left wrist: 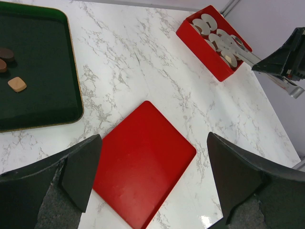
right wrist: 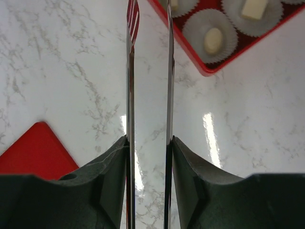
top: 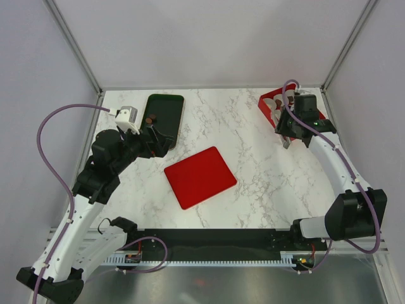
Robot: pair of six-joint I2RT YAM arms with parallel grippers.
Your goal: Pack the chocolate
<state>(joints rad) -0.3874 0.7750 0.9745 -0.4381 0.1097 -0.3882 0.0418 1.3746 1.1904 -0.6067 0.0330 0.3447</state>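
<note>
The right claw (right wrist: 148,140) is clamped on the tongs (right wrist: 129,71). Their two blades run straight out from its fingers, parted, with nothing visible between the tips. Just off those tips sits the red box (right wrist: 190,52), where paper cups (right wrist: 190,33) hold cream chocolate (right wrist: 213,40). The loose pieces (left wrist: 17,84) lie on the dark tray (left wrist: 43,57) at the far left of the counter (top: 253,158), well apart from the tongs and beyond the red lid (top: 200,177). The left claw (left wrist: 153,143), spread wide and empty, is nearer them, so the tongs likely have to swing left across the counter.
</note>
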